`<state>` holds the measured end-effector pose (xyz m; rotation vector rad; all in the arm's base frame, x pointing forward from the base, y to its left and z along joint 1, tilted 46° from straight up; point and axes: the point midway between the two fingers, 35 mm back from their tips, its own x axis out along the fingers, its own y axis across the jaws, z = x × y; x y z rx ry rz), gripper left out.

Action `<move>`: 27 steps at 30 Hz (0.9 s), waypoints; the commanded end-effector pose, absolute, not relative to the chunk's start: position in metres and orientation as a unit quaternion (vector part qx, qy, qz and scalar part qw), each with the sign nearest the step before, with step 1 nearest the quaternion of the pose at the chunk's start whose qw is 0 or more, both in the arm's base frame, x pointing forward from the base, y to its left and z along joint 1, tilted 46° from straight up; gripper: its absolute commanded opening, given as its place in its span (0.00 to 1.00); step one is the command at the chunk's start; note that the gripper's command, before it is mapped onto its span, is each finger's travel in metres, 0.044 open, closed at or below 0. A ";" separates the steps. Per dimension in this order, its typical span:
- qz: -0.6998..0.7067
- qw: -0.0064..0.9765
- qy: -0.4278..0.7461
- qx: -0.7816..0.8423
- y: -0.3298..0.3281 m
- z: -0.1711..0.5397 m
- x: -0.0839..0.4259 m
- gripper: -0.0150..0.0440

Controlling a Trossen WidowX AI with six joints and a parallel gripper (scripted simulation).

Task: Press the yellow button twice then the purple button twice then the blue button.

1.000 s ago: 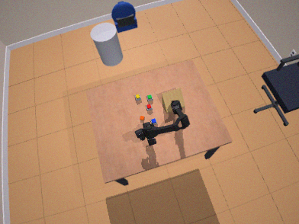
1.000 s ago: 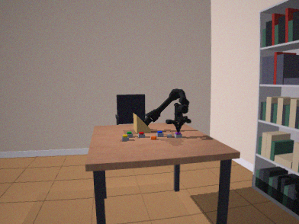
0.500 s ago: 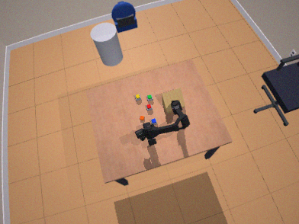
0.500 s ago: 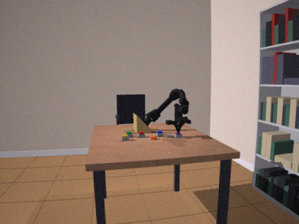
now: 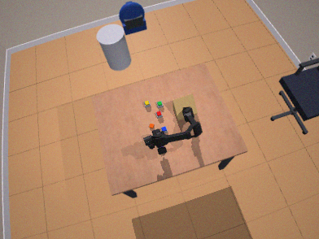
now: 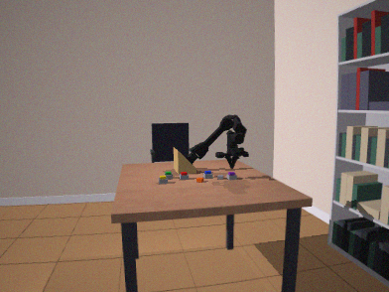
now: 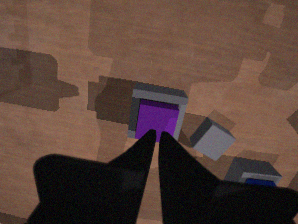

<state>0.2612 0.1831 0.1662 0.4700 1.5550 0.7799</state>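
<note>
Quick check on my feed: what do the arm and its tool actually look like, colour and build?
The arm is uniformly black, made of slim links joined by chunkier rounded joints, with no visible cables, labels or markings. The tool is also black: two flat fingers that taper to sharp points, widening into a broad dark body behind them.

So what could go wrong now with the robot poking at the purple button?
The shut gripper points at the near edge of the purple button, not its middle, so it might slip off the gray housing and not push it all the way down.

A small gray block sits right beside that button. If the fingers drift sideways, they could bump it, and blocks must not be touched.

The blue button is close too, so a wrong move could press it early.
</note>
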 end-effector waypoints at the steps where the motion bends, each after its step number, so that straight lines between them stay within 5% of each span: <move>1: 0.342 0.618 0.678 0.203 0.178 0.172 0.261 0.29; 12: 0.340 0.618 0.679 0.202 0.135 0.211 0.270 0.29; 21: 0.336 0.618 0.682 0.200 0.039 0.126 0.227 0.29; 27: 0.338 0.617 0.682 0.201 0.034 0.121 0.221 0.29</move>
